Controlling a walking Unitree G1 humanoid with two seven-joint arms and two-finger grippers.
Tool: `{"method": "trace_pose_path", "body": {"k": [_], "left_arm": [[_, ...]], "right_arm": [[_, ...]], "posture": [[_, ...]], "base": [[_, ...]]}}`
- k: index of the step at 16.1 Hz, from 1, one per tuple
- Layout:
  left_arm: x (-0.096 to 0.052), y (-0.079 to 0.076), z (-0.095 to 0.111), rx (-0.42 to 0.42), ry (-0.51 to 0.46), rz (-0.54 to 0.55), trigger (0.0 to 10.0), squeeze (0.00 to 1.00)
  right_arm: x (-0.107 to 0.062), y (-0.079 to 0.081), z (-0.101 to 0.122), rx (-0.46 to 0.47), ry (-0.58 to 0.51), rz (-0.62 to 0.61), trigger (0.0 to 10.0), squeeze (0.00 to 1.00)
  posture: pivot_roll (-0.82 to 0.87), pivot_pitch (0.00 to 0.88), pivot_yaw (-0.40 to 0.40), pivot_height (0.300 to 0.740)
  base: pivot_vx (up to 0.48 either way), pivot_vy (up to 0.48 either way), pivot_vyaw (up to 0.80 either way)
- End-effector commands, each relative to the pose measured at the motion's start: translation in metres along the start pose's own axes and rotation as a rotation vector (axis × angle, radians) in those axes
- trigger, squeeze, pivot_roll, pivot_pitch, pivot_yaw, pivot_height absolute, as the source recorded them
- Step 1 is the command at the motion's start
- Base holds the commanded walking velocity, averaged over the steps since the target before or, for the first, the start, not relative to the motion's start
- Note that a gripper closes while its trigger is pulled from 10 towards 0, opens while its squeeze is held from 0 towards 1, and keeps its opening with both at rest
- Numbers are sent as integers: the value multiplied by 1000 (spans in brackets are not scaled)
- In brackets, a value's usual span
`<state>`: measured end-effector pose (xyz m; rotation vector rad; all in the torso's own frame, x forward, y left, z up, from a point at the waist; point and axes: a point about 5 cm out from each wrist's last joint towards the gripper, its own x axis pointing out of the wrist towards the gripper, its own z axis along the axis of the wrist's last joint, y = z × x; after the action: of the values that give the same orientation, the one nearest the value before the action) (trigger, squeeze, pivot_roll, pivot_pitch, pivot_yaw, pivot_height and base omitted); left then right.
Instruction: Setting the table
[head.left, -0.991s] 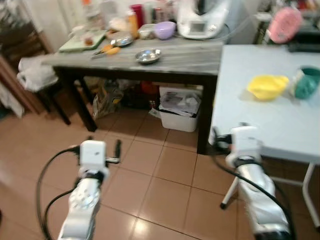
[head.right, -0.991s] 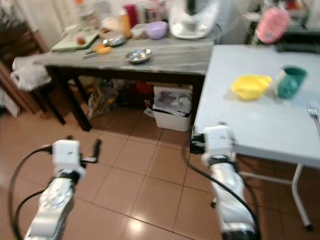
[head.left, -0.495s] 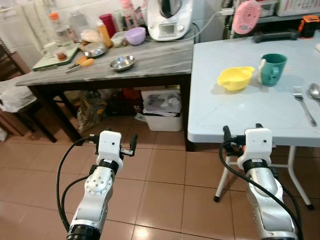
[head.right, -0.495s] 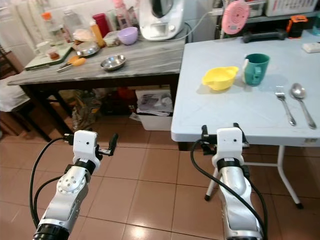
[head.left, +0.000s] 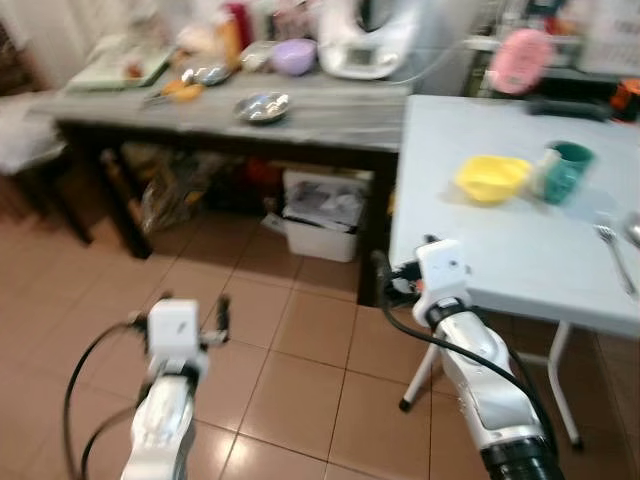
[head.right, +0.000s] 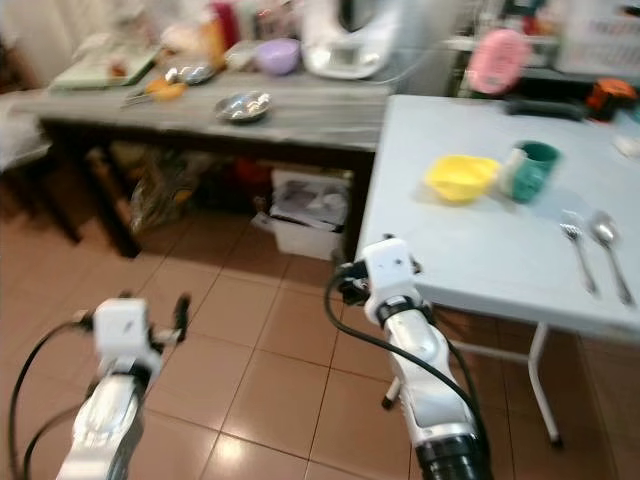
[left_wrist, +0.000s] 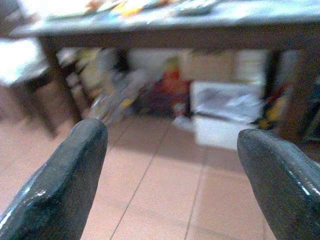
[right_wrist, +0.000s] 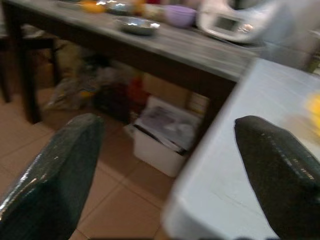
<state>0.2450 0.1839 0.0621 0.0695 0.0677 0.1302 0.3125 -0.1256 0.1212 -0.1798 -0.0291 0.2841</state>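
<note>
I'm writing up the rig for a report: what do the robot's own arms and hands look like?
Both arms are silver, jointed tubes with a boxy white wrist block and looping black cables. The left hand and the right hand each have two long, rounded, slightly shiny black fingers.

Floor (head.left: 300, 350): terracotta tile, slight sheen, dark grout lines.
Long table (head.left: 340, 112): grey streaked top, wood-grain look, matt; dark frame and legs.
Folding table (head.right: 470, 240): pale plastic-looking top, smooth and matt.
Steel bowl (head.left: 263, 107): bright polished metal.
Yellow bowl (head.right: 460, 177): smooth plastic look.
Teal mug (head.right: 532, 170): glossy.
Fork (head.right: 578, 250) and spoon (head.right: 608, 245), near that table's right edge: shiny metal.
Left gripper (left_wrist: 172, 165) fingers (left_wrist: 65, 175): black, finely textured, dull sheen.
</note>
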Motion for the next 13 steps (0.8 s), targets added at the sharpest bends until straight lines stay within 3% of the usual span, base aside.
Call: {"method": "trace_pose_path", "body": {"k": [1, 9, 13], "left_arm": [[-2, 4, 5, -14, -16, 54, 10000, 0], [6, 4, 16, 17, -45, 17, 10000, 0], [11, 1, 19, 18, -51, 12, 10000, 0]], "right_arm": [[6, 1, 0, 8, 8, 23, 10000, 0], [14, -7, 5, -2, -39, -35, 10000, 0], [15, -4, 5, -32, -51, -37, 10000, 0]], "posture": [[-88, 0, -27, 740], [-116, 0, 19, 740], [-123, 0, 31, 740]], "base": [[0, 0, 0], [0, 0, 0], [0, 0, 800]]}}
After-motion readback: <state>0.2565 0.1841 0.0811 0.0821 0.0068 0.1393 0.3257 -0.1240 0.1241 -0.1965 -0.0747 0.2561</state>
